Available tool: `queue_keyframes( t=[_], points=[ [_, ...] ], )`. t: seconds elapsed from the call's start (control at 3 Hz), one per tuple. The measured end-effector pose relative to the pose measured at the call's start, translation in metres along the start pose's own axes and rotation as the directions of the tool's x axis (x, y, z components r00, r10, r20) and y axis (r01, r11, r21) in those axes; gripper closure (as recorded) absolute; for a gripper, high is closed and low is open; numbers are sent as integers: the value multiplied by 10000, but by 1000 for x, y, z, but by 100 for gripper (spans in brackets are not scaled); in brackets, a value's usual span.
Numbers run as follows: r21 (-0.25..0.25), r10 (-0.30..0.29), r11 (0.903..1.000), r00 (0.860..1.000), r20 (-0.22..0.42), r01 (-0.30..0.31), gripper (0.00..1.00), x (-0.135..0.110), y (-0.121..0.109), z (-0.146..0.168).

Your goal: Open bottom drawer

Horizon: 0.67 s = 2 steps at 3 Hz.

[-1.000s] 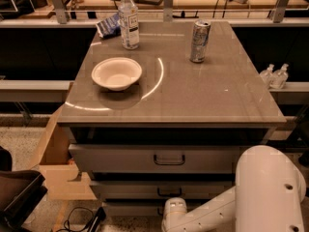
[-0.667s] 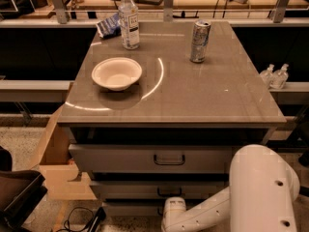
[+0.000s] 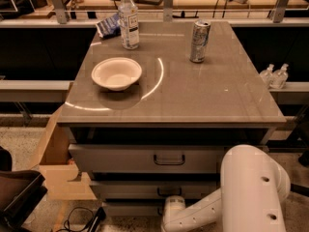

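The bottom drawer (image 3: 128, 210), the grey strip at lower centre of the frame, has the gripper (image 3: 171, 203) in front of it, just under the middle drawer's handle (image 3: 169, 191). Whether the gripper is apart or clamped I cannot tell. From here it could hook that middle handle instead, or slip off in a skewed pull. The drawer's long axis runs left to right, its front facing the camera.
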<state>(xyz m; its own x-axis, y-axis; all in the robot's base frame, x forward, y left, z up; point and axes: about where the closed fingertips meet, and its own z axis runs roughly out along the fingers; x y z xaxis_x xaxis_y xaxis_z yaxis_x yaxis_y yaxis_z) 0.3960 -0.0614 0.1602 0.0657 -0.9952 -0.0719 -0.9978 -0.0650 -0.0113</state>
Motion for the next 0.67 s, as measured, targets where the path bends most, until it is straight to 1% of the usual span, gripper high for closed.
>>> queue_keyframes(
  t=[0.33, 0.67],
  points=[
    [55, 119, 9999, 9997, 225, -120, 18, -1, -3, 14],
    [35, 120, 9999, 9997, 228, -121, 42, -1, -2, 15]
  ],
)
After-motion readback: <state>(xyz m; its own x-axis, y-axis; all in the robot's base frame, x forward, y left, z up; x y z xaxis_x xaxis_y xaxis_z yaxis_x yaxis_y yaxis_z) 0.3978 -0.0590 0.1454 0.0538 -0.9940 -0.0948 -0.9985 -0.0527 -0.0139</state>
